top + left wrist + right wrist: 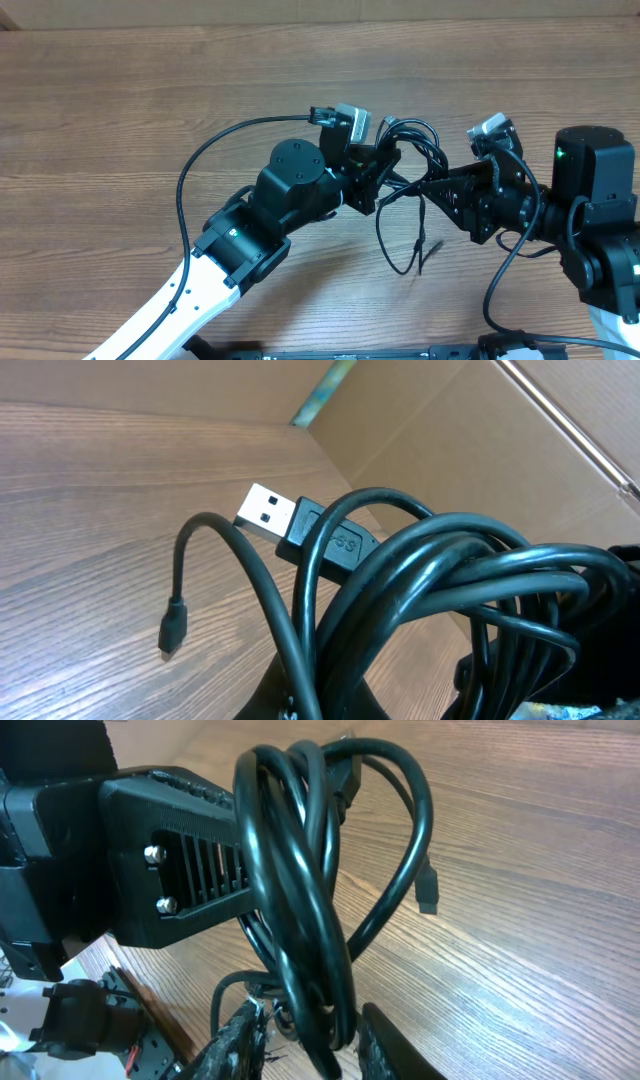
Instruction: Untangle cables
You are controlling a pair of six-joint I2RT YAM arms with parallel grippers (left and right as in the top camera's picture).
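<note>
Cables [300, 920] hang in a tangled bundle between our two grippers, over the table [150, 80]. Our left gripper [390, 165] has its fingers pressed together on the loops, a silver plug [268, 512] jutting just beyond them. Our right gripper [420, 188] has its fingers [235, 1040] flanking the bundle; we cannot tell whether they pinch it.

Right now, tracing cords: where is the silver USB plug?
In the left wrist view, the USB plug pokes out upper-left of the coiled cables.

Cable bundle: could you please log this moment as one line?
cable bundle tangled | left fingers shut on bundle | right fingers open around bundle | USB-A plug sticking out
</note>
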